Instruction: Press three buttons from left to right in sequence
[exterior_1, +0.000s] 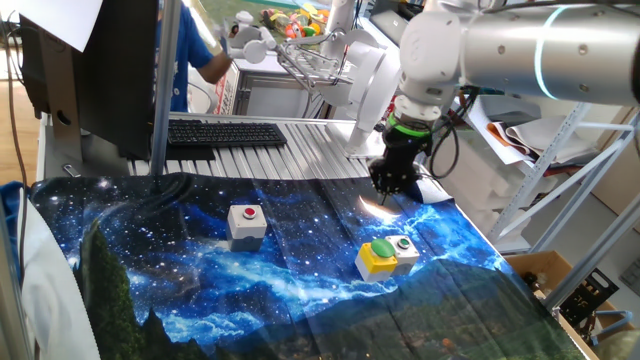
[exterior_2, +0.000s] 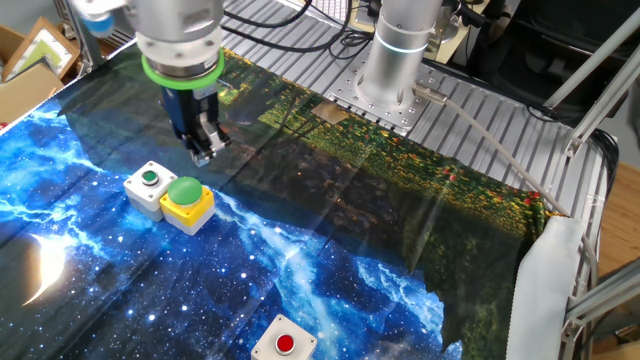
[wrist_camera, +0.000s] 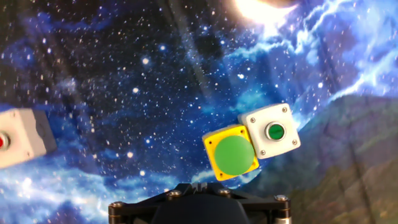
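Three box switches stand on the galaxy-print cloth (exterior_1: 180, 290). The grey box with the red button (exterior_1: 247, 222) is on the left; it also shows in the other fixed view (exterior_2: 285, 343) and at the left edge of the hand view (wrist_camera: 22, 138). The yellow box with the green dome (exterior_1: 378, 256) (exterior_2: 187, 200) (wrist_camera: 233, 154) touches the small grey box with the tiny green button (exterior_1: 404, 250) (exterior_2: 150, 183) (wrist_camera: 270, 132). My gripper (exterior_1: 388, 190) (exterior_2: 205, 150) hangs in the air above the cloth, behind this pair and touching nothing. Its fingertips are clear in the other fixed view.
A black keyboard (exterior_1: 225, 132) lies on the ribbed metal table top (exterior_1: 310, 160) behind the cloth. A dark monitor (exterior_1: 110, 70) and a person in blue (exterior_1: 190, 50) are at the back left. The arm's base (exterior_2: 390, 60) stands beyond the cloth. A cardboard box (exterior_1: 545, 270) sits at the right.
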